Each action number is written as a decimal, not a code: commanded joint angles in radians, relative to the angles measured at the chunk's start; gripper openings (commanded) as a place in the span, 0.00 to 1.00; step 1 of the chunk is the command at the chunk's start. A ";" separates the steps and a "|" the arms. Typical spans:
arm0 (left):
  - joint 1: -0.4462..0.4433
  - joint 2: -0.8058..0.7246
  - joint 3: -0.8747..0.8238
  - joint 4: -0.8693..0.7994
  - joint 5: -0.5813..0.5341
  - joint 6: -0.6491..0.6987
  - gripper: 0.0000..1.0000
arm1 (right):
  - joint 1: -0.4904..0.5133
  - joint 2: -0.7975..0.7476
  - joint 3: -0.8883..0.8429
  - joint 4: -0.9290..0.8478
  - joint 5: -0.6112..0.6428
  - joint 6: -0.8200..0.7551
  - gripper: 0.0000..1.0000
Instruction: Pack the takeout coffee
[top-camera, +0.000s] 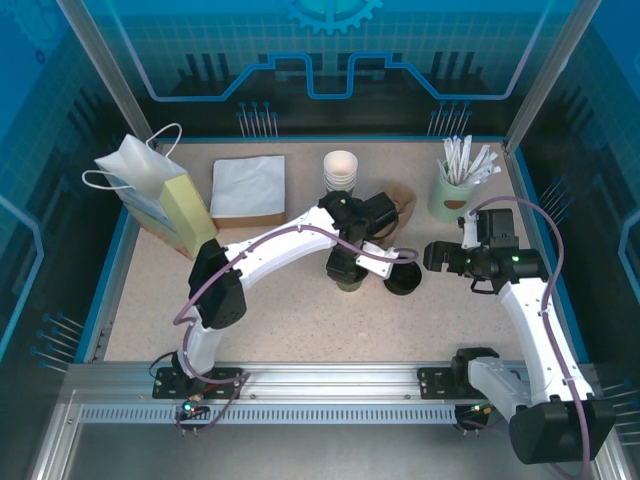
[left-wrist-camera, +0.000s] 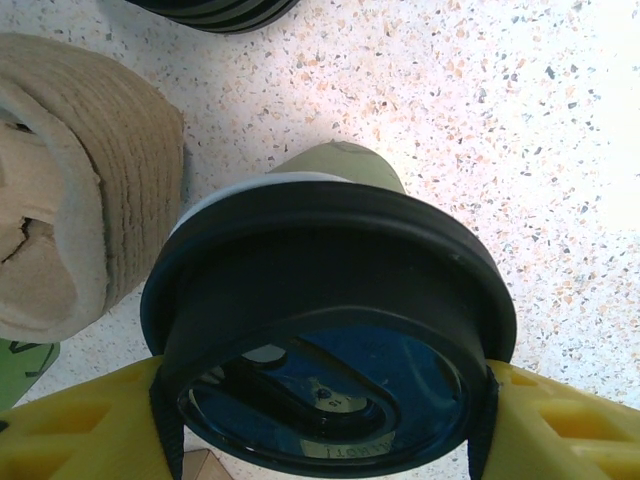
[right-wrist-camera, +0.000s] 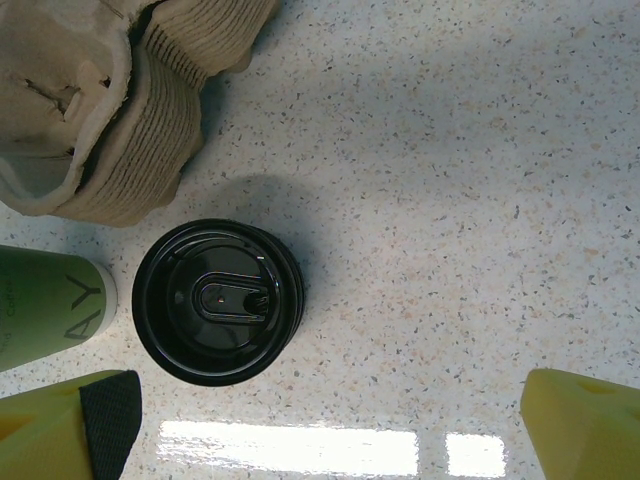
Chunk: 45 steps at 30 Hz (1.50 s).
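At table centre, left gripper is clamping the takeout coffee; spare black lid is crowding its 3 o'clock, right gripper gaping wide.

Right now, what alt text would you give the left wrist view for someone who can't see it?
The takeout coffee, black lid toward the camera, is clasped at the lid's sides by the left gripper's yellow fingers. A brown pulp tray lies at the picture's left on the speckled table.
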 joint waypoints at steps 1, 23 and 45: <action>-0.006 0.019 0.033 -0.029 0.018 0.009 0.65 | -0.017 -0.005 -0.010 0.010 -0.020 0.001 1.00; -0.007 0.059 0.065 -0.033 0.021 -0.017 0.81 | -0.017 -0.004 -0.012 0.011 -0.045 -0.003 1.00; 0.034 -0.186 -0.103 0.105 0.097 -0.165 0.92 | -0.017 0.029 0.010 0.017 -0.281 -0.011 0.95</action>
